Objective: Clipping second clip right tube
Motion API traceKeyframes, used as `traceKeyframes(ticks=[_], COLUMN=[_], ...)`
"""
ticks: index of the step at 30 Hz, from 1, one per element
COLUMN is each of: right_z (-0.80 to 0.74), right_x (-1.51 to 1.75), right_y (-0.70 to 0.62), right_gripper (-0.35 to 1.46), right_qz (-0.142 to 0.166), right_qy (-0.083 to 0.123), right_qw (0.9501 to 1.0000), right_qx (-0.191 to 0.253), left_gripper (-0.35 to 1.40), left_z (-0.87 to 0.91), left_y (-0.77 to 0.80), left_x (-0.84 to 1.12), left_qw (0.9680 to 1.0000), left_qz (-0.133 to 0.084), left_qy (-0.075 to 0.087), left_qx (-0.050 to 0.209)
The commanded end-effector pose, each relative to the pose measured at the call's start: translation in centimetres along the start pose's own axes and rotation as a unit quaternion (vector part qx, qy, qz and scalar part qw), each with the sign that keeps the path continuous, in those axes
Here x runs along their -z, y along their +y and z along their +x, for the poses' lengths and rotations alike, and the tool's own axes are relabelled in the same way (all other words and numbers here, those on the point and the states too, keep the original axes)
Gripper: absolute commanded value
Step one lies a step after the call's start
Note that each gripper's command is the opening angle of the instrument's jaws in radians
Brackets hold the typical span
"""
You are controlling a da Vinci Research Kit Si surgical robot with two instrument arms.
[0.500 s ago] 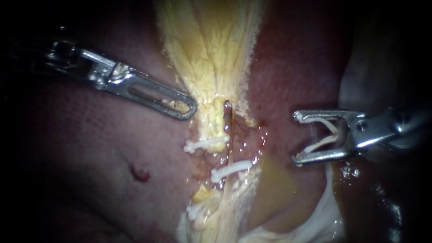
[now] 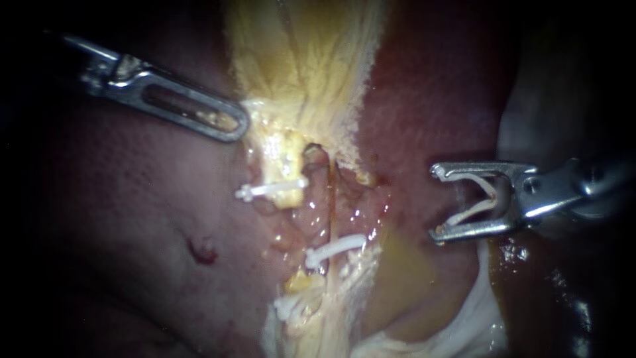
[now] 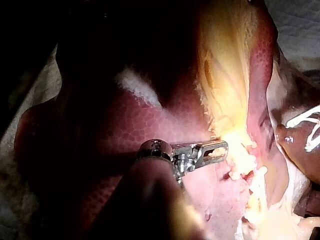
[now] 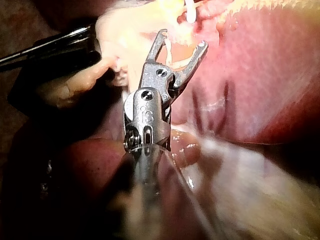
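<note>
My left instrument [image 2: 237, 127] comes in from the upper left, its slotted jaws shut on the pale yellow gallbladder tissue [image 2: 301, 73] at its narrow end; the left wrist view shows the same grip [image 3: 220, 147]. Below it a yellowish tube [image 2: 281, 166] carries a white clip [image 2: 271, 191]. A thin tube [image 2: 331, 205] to its right carries another white clip [image 2: 334, 248]. My right instrument [image 2: 438, 202] hangs over the liver, well right of both tubes and touching neither. Its jaws stand wide apart with a white clip [image 2: 480, 199] held between them, also seen in the right wrist view [image 4: 172, 55].
A third white clip [image 2: 291, 308] sits lower on the yellow strand. Dark red liver [image 2: 132, 212] lies to the left, with a small red spot [image 2: 202, 252]. More liver [image 2: 430, 99] lies to the right. White gauze-like material [image 2: 477, 325] lies at the lower right.
My left instrument has moved up and to the left, drawing the yellow tissue and the upper clip with it. The right instrument has not moved.
</note>
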Motion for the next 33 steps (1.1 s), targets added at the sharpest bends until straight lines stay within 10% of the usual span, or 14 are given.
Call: traceKeyframes(ticks=[1,22,33], right_z=[0.0,0.0,-0.32], right_x=[0.0,-0.81,-1.28], right_y=[0.0,-0.06,0.09], right_gripper=[0.5,0.5,0.5], right_qz=[0.0,0.033,0.056], right_qy=[0.0,0.02,0.02], right_qw=[1.0,0.9986,0.9937], right_qx=[0.0,-0.035,-0.095], left_gripper=[-0.35,-0.35,-0.35], left_z=[0.0,0.01,0.01], left_y=[0.0,0.0,-0.01], left_x=[0.02,-0.02,-0.04], left_qw=[1.0,1.0,1.0], left_qz=[0.001,-0.001,-0.001], left_qy=[-0.001,-0.002,-0.003], left_qx=[0.0,0.0,0.001])
